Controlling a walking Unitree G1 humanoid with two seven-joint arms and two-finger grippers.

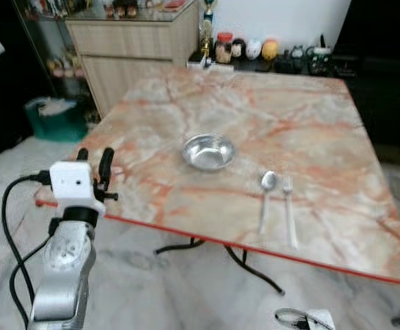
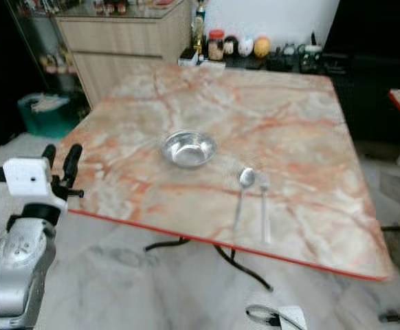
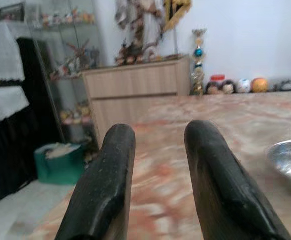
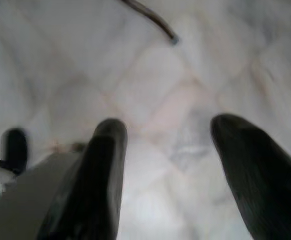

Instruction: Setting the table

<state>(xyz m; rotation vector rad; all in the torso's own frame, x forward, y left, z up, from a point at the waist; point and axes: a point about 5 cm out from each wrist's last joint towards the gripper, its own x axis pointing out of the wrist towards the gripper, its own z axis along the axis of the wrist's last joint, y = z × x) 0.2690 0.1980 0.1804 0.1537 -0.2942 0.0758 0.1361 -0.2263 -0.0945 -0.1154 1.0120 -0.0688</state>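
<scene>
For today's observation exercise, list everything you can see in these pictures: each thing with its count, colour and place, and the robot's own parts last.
Table: one, pink-veined marble top with red edge, centre.
Bowl: one, silver metal, middle of table.
Spoon: one, silver, near edge, right of bowl.
Fork: one, silver, beside spoon on its right.
Cabinet: one, light wood, behind table.
Bin: one, teal, on floor by cabinet.
Figurines: several, mixed colours, far shelf.
Left gripper: one, black, open, at table's left edge.
Right gripper: one, black, open, over pale floor.
</scene>
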